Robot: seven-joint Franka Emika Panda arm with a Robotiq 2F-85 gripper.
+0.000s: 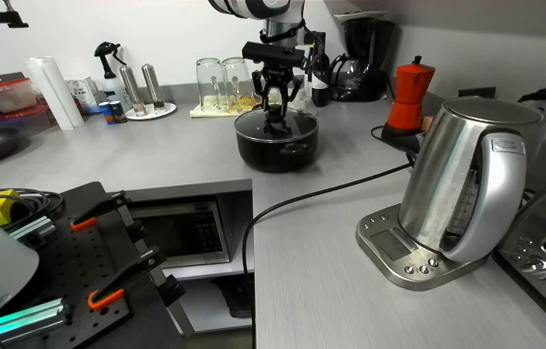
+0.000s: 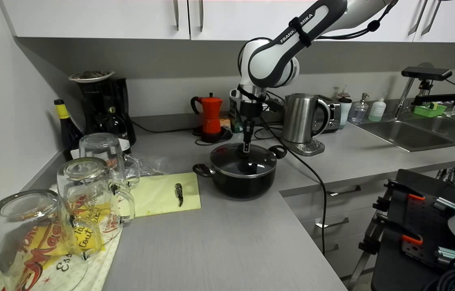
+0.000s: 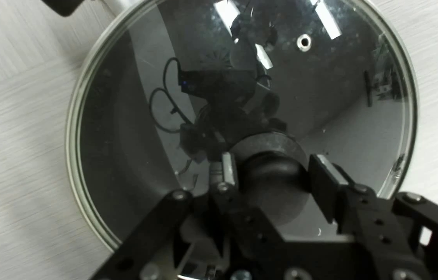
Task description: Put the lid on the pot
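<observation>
White roll (image 1: 54,92): upper left of the frame in an exterior view.
Glass mugs (image 1: 210,82): upper middle, upside down.
Pot (image 1: 275,157): on the bench (image 1: 311,242), a little above the frame's centre.
Lid (image 1: 256,127): seated across the pot's rim in both exterior views.
Claw (image 3: 275,169): over the lid's middle; in the wrist view its fingers (image 3: 229,171) stand apart, either side of the knob (image 3: 273,175), and whether they grip it I cannot quite tell.
Moka pot (image 1: 408,87): red, upper right.
Kettle (image 1: 437,179): steel, right side, on its base (image 1: 398,252).
</observation>
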